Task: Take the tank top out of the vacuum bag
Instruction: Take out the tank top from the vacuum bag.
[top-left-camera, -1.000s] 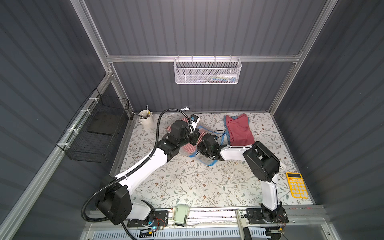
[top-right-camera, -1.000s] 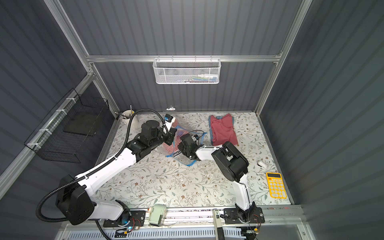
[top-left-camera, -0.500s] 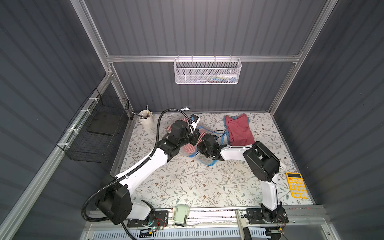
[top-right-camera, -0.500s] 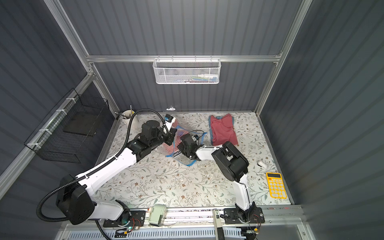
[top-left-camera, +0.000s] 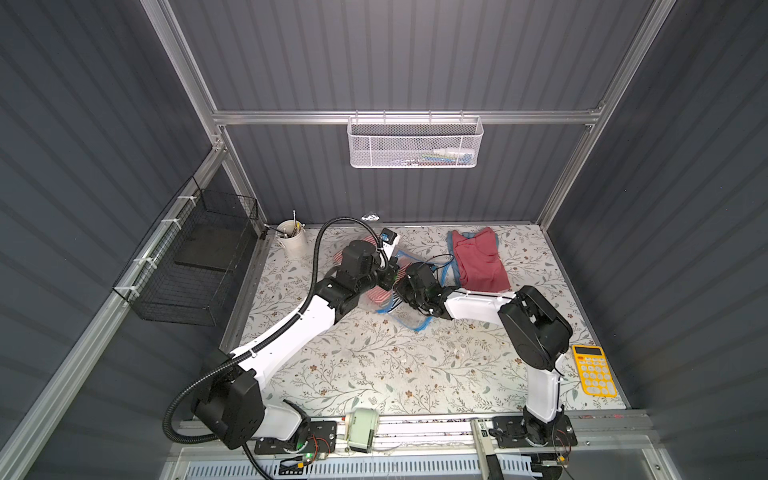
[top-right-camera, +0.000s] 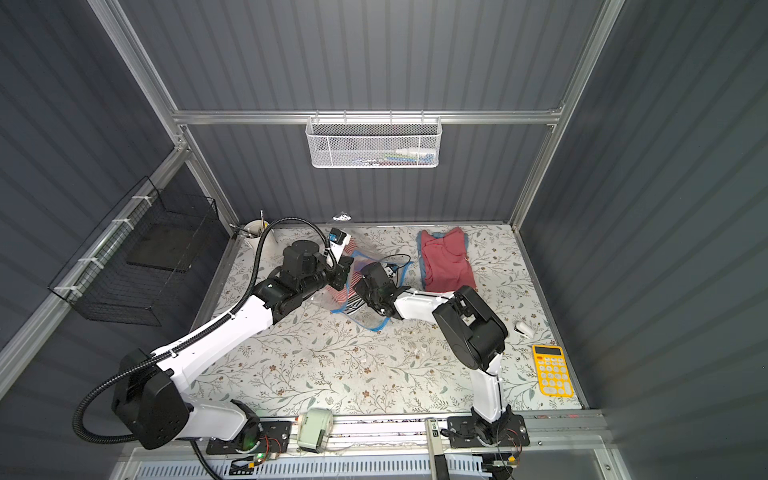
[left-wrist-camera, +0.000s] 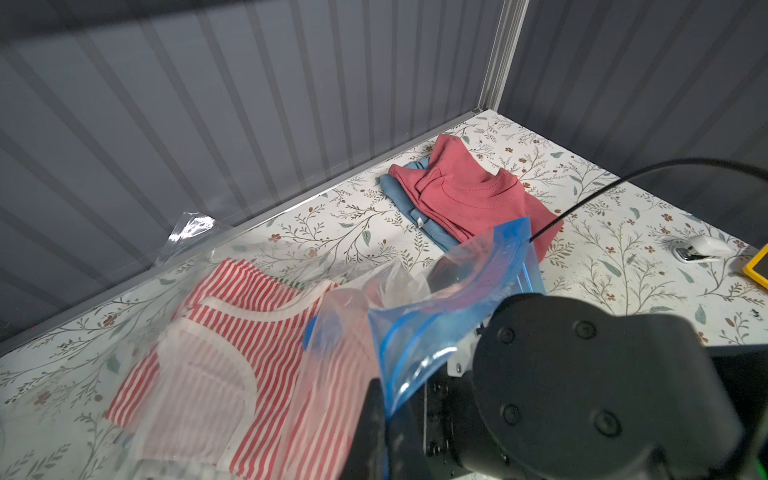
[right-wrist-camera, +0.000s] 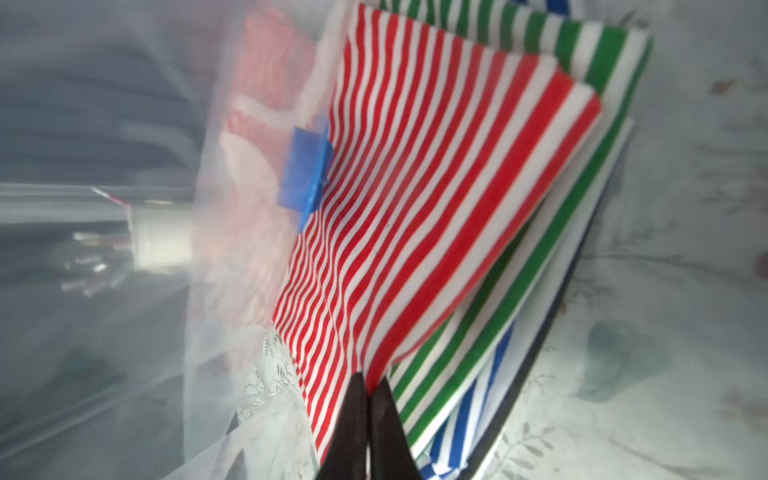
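- While pinched between both arms, sits mid-counter toward the far side: vacuum bag (top-left-camera: 409, 321), mouth lifted, red-and-white striped tank top (left-wrist-camera: 232, 332) inside it.
- Left jaws: closed on the bag's blue zip strip (left-wrist-camera: 511, 253), holding the mouth up.
- Right jaws: reached inside the bag, pressed together on an edge of the tank top.
- Handling, as a judgement: film light, limp, crinkly and slippery, prone to cling and drag along; best held by the stiffer zip strip. Tank top soft, light and folded, likely to unfold when pulled; best pinched at a hem or fold and drawn straight toward the mouth.
- Counted inside the bag: one red-striped tank top, one green-striped piece (right-wrist-camera: 582, 54) under it, one blue-striped piece (right-wrist-camera: 469, 428) lower again; one blue valve cap (right-wrist-camera: 305, 174) on the film.
- Counted outside: one red shirt (top-left-camera: 478, 262) on one blue garment (left-wrist-camera: 409, 208), far right; one yellow calculator (top-left-camera: 592, 370), near right; one white cup (top-left-camera: 291, 243), far left.
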